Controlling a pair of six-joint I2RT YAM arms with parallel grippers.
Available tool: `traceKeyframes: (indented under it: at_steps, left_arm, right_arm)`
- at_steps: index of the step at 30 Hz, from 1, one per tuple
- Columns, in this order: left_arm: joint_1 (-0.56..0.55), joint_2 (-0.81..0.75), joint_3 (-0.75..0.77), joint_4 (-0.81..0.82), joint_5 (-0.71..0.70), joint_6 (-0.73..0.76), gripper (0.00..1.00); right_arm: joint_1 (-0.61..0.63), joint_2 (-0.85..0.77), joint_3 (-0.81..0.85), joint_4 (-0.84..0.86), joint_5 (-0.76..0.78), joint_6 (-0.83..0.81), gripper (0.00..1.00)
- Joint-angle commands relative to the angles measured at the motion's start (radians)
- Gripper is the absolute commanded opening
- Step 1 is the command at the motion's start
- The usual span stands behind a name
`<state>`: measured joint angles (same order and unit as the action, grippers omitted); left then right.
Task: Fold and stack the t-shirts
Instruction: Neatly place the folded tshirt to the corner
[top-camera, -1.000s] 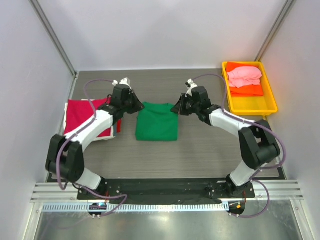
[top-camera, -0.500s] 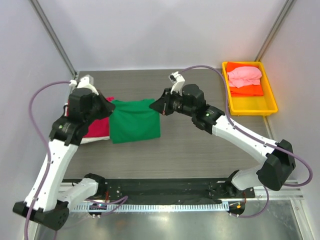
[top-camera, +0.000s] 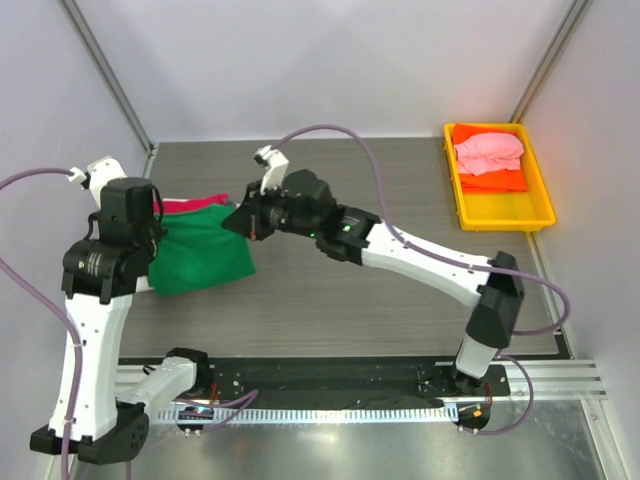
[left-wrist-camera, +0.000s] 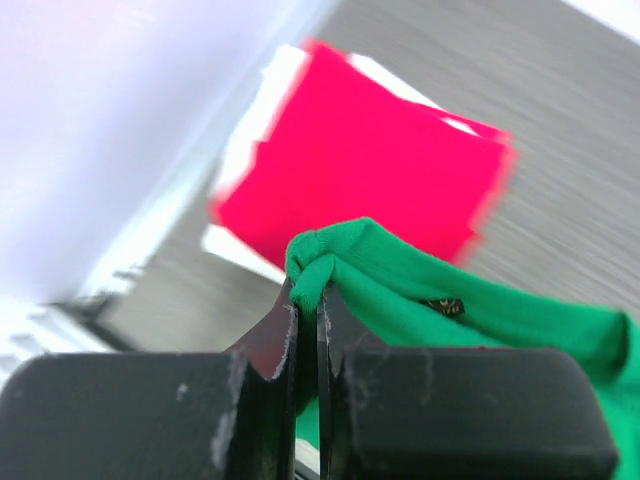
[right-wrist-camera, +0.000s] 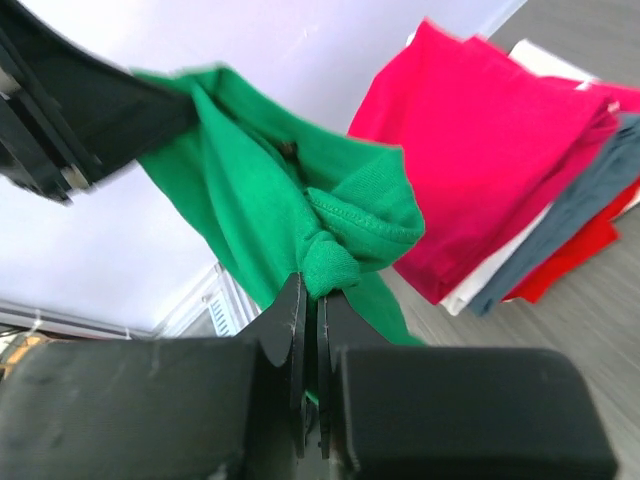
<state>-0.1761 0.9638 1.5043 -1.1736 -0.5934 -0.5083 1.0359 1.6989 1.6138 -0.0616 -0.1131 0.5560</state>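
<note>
A folded bright green t-shirt (top-camera: 200, 255) hangs in the air between my two grippers, over the stack at the table's left. My left gripper (top-camera: 155, 218) is shut on its left corner (left-wrist-camera: 315, 268). My right gripper (top-camera: 240, 222) is shut on its right corner (right-wrist-camera: 335, 262). The stack below has a crimson shirt (left-wrist-camera: 370, 170) on top, with white (right-wrist-camera: 500, 265), grey (right-wrist-camera: 570, 215) and red (right-wrist-camera: 575, 255) shirts under it. Only a crimson strip of it (top-camera: 190, 205) shows from the top view. A pink shirt (top-camera: 488, 152) lies on an orange one (top-camera: 495, 180) in the tray.
The yellow plastic tray (top-camera: 500, 212) stands at the back right corner. White walls close the left, back and right sides. My right arm (top-camera: 420, 255) stretches across the table's middle towards the left.
Both grippers have carried the green shirt leftwards from the table's middle, lifting it over the stack. The left arm has risen and swung left; the right arm has stretched out after it.
</note>
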Motion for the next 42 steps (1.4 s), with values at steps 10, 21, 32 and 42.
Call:
traceKeyframes:
  at_steps: [10, 21, 32, 42]
  left_arm:
    - [0.257, 0.139, 0.014, 0.135, -0.203, 0.178, 0.0]
    - [0.371, 0.28, 0.027, 0.203, -0.051, 0.172, 0.0]
    - [0.394, 0.423, 0.05, 0.259, 0.04, 0.148, 0.0]
    - [0.418, 0.694, 0.197, 0.322, 0.09, 0.143, 0.0]
  right_arm:
    - [0.079, 0.254, 0.325, -0.046, 0.109, 0.007, 0.01]
    - [0.078, 0.383, 0.422, -0.076, 0.171, 0.022, 0.01]
    - [0.026, 0.461, 0.489, -0.08, 0.181, 0.033, 0.01]
    - [-0.046, 0.659, 0.678, -0.078, 0.142, 0.042, 0.01]
